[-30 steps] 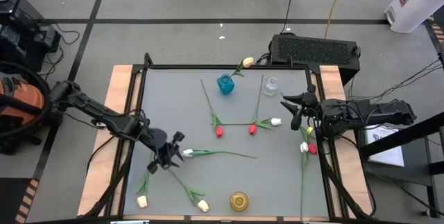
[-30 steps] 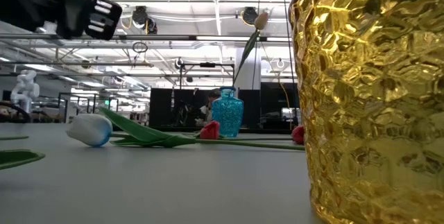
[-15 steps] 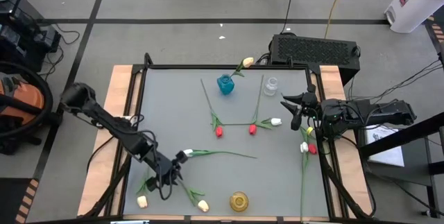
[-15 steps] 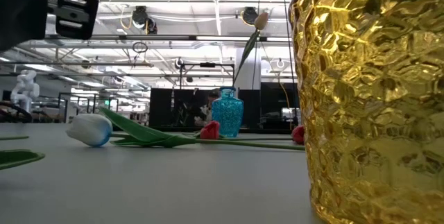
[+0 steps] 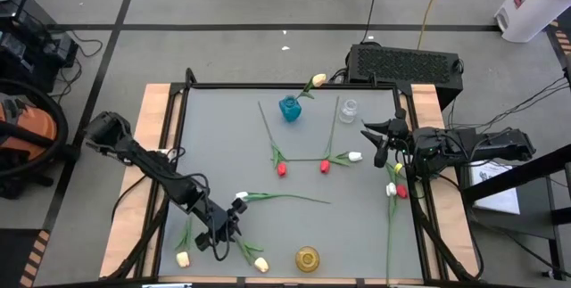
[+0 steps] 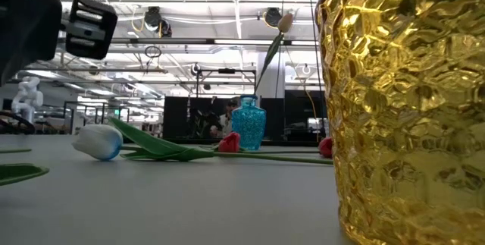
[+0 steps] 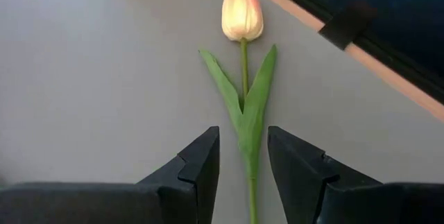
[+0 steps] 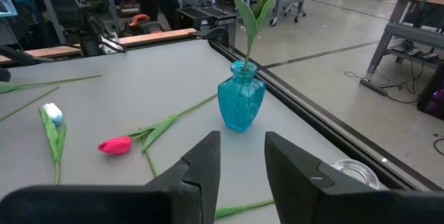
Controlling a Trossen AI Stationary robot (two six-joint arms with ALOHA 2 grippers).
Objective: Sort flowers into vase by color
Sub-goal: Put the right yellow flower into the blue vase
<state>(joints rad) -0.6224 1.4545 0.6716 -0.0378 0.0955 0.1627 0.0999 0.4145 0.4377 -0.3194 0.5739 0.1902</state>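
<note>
Here left hand (image 7: 243, 161) straddles a tulip stem (image 7: 248, 156) (fingers apart).

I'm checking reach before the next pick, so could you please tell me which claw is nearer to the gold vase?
The left claw is nearer, some way to the left of the gold vase at the table's near edge. The right claw waits by the far right edge.

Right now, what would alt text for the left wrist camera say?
The left gripper hangs with open fingers on either side of the green stem of a cream-yellow tulip lying flat on the grey table, bud pointing away.
</note>
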